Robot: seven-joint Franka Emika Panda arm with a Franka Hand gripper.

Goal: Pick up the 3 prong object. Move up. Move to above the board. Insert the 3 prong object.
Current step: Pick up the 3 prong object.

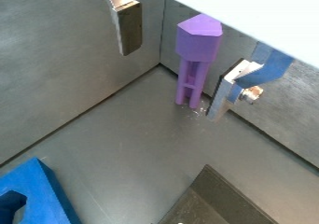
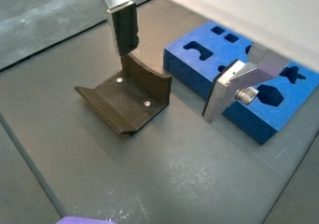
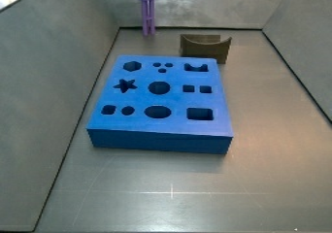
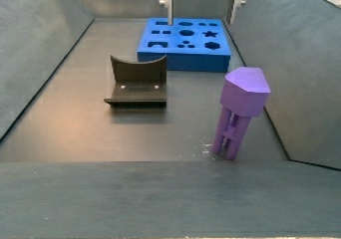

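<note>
One tall slim light-purple 3 prong object [image 4: 241,112] stands upright near a desk corner; the gripper [image 1: 181,64], jaws open and empty, could topple it with an off-centre approach.

Dark grey floor [image 3: 169,193], grey walls [image 3: 52,43] all round, even light

Lab test rig – grey walled enclosure [image 3: 78,101]; gripper [image 2: 174,64] overhead

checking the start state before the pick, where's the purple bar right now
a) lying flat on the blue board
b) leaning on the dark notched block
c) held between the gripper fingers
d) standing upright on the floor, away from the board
d: the purple bar stands upright on the floor, apart from the blue board and the dark notched block, while the gripper is open and holds nothing.
</note>
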